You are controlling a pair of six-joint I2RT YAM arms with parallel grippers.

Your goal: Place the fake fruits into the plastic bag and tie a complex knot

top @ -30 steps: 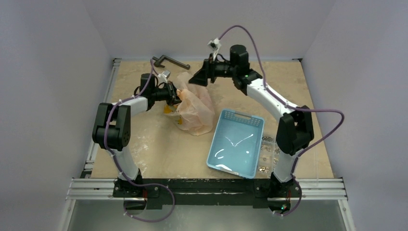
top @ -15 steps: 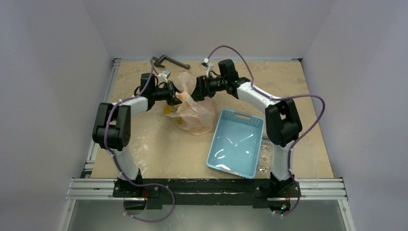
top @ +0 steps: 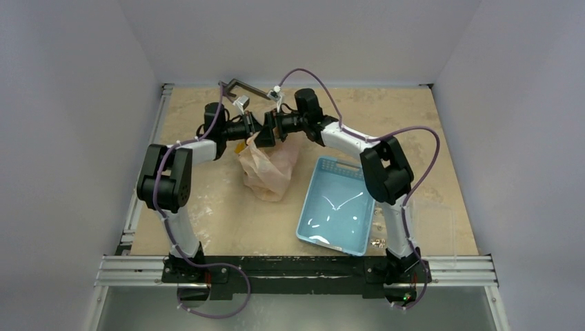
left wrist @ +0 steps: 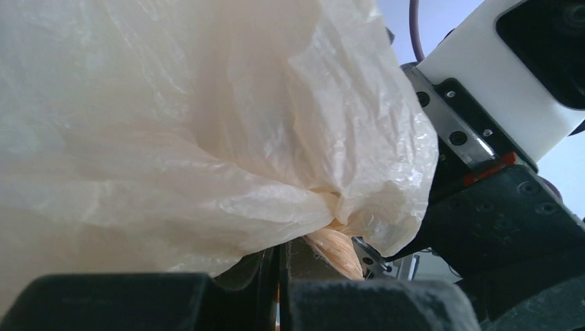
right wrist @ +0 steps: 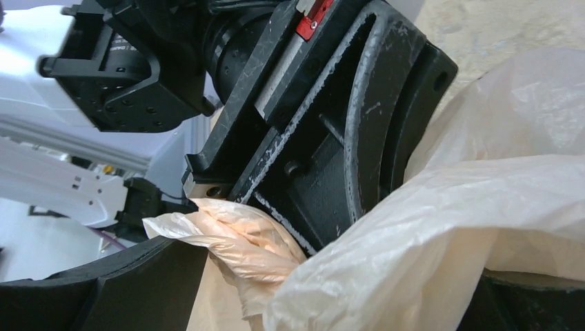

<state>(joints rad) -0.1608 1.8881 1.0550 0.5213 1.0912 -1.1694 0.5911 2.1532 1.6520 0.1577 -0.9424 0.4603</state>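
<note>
Knot-tying stage, I judge; the thin pale-orange plastic bag (top: 268, 169) hangs at upper centre, a yellow fruit partly showing at its left edge; the left gripper (top: 254, 131) is clamped on its twisted neck; the right gripper (top: 270, 129), jaws spread, straddles it; next it must close there and wind a loop.

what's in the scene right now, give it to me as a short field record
plastic bag: pale orange, neck gathered up between the two claws
left claw: shut on the bag's twisted neck
right claw: open, fingers either side of the neck, facing the left claw
fruits: one yellow, partly in view at the bag's left edge; bag contents not discernible
basket: light blue, right of the bag, apart from it
knot: none seen; neck partly hidden by the claws
</note>
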